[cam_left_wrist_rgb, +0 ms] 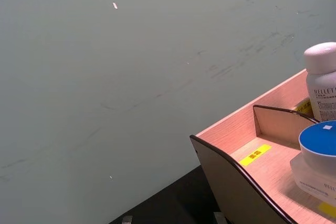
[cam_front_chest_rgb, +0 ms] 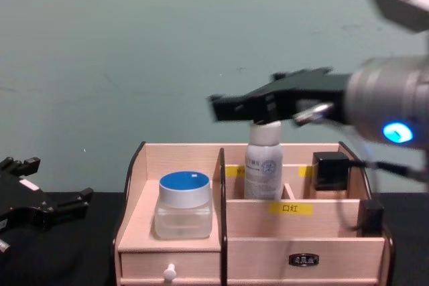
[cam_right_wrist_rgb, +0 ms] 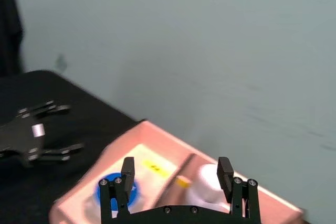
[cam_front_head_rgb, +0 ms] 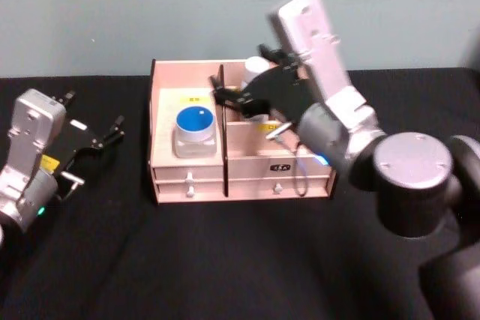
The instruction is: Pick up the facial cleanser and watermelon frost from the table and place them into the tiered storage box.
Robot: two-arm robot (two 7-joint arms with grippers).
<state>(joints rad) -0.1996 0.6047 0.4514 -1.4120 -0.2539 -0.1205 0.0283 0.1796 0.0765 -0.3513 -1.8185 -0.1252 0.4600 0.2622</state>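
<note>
Even, soft indoor light; the black right tool [cam_front_chest_rgb: 231, 106] shows motion-blurred, and the light wooden stepped organizer [cam_right_wrist_rgb: 79, 195] beneath it is smeared in the right wrist view.

The white plastic bottle [cam_left_wrist_rgb: 321, 82] with a rounded cap reads "HELLET" before the picture's edge cuts it. A yellow label [cam_front_chest_rgb: 290, 208] on the light wooden organizer's [cam_front_chest_rgb: 181, 154] middle step reads "口红".

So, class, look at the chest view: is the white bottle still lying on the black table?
No, the white bottle stands upright in a rear compartment of the tiered storage box, right of the blue-lidded jar.
</note>
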